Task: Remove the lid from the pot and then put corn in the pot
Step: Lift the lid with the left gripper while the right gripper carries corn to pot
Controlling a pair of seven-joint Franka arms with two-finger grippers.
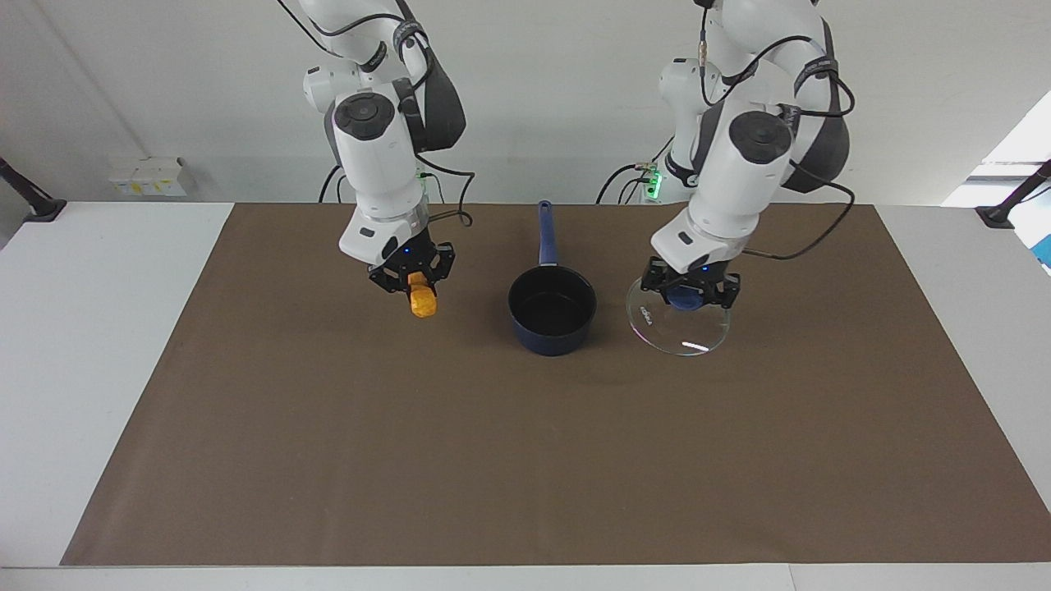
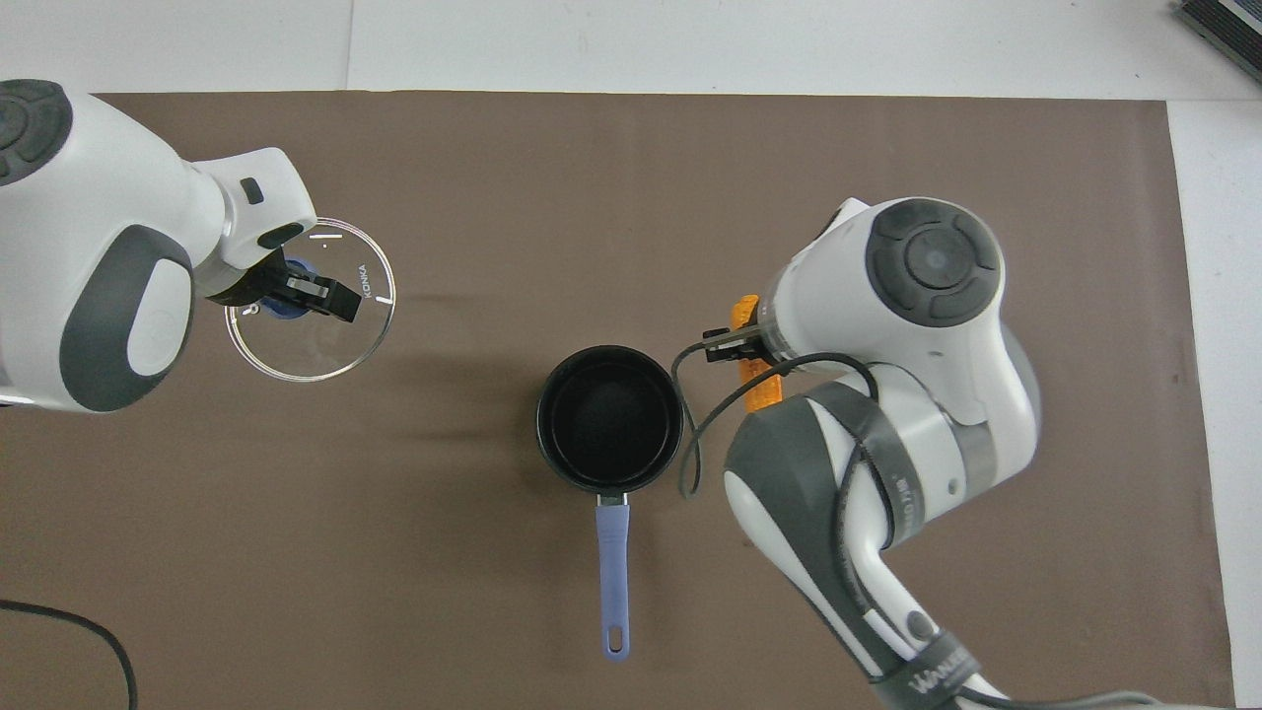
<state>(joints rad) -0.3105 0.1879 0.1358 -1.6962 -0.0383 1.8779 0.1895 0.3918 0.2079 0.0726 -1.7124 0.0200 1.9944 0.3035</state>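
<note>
Corn first: the one small orange-yellow bumpy toy corn cob (image 1: pixel 423 301) is lying level across the right gripper (image 1: pixel 419 287), claw pinching its middle, up in the air beside the pot toward the right arm's end of the table. I'm guessing it's being held horizontal like that so it can drop straight in. That pot, a small dark navy-blue saucepan (image 1: pixel 552 313) with a black inside and a long straight blue handle, is sitting open with nothing in it, handle pointing toward the robots. The left gripper (image 1: pixel 690 293) is clamping the blue knob of the round clear glass lid (image 1: pixel 678 325) with the thin metal rim, beside the pot toward the left arm's end; the lid is about level, and its edge is clear of the brown mat (image 1: pixel 525 460). Looks like it's parked out there so the opening is free. Count: one corn, one pot, one lid, two arms, both busy.
</note>
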